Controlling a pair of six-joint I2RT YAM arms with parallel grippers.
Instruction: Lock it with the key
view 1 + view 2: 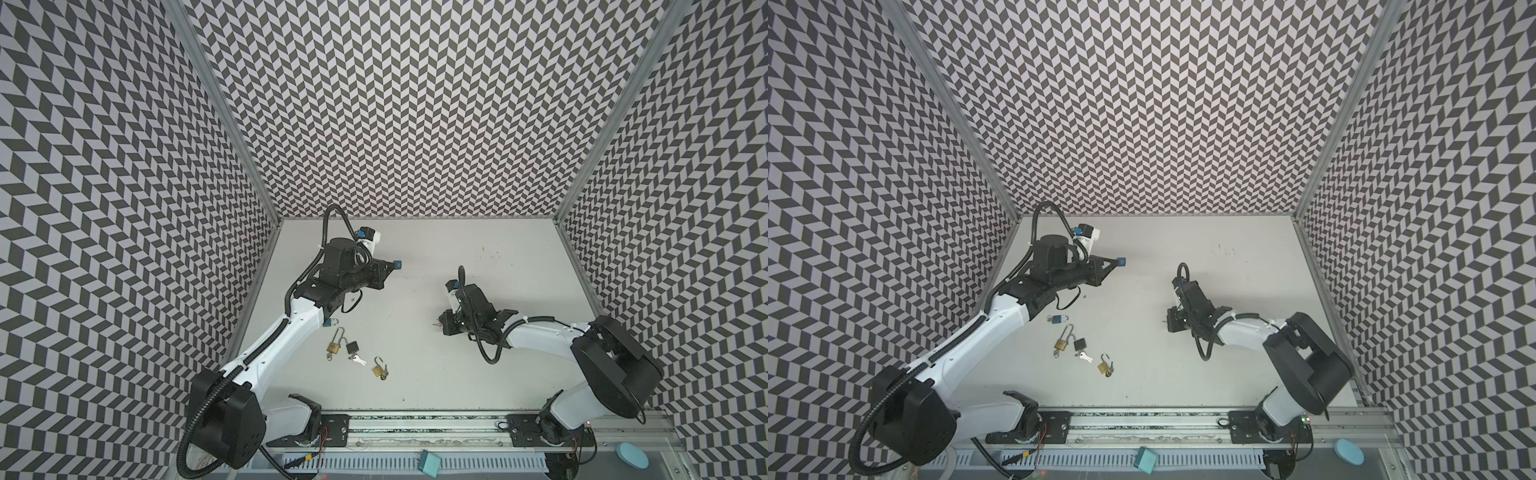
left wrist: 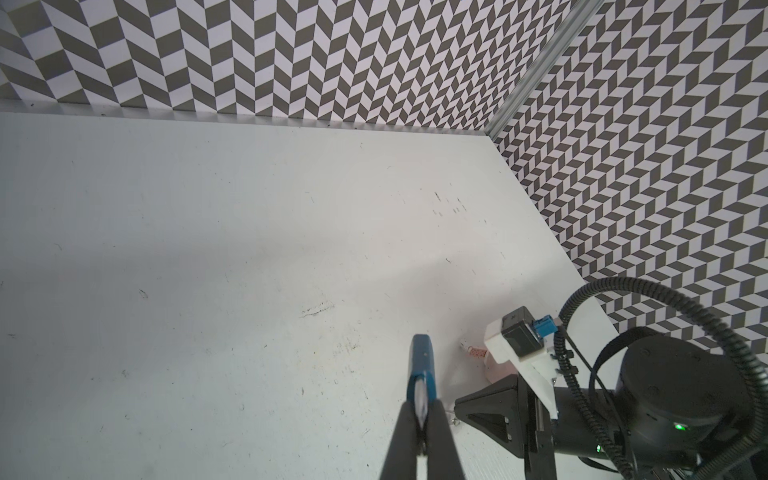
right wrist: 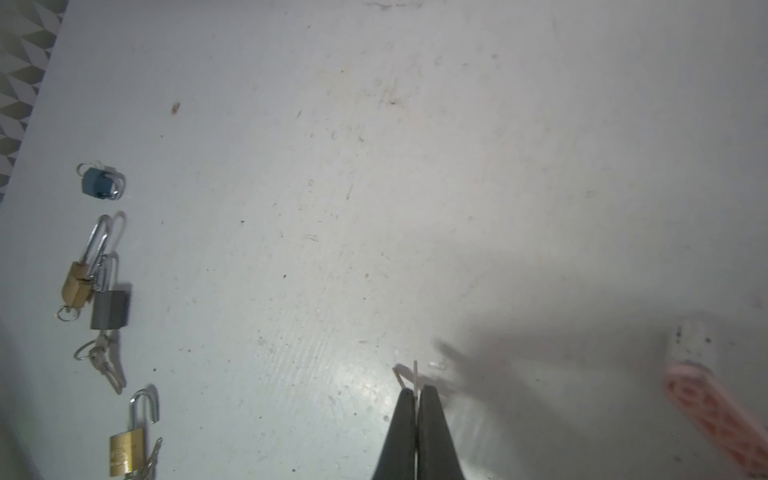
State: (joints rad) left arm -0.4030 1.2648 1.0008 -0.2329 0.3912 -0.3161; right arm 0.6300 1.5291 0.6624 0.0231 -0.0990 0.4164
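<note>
On the left front of the table [image 1: 1183, 374], a line of things runs right and frontward: small lock [image 1: 1059, 319], beside the left arm [image 1: 984, 332]; long lock [image 1: 1063, 338]; square lock [image 1: 1080, 344] just right of it; keys [image 1: 1085, 356] just before that; open lock [image 1: 1104, 365] last. Behind them the left gripper [image 1: 1116, 262] holds a fifth lock [image 2: 420, 357] between its fingertips; well right, the right gripper [image 3: 415, 392] pinches a key [image 3: 415, 372].

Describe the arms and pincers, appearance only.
Matching left arm and right arm: white link shells, black joint housings, black corrugated cable conduit running outside. Each wrist carries a white-bracketed black camera with a blue connector. On left pincer and right pincer, two dark tapered wedge fingers.
</note>
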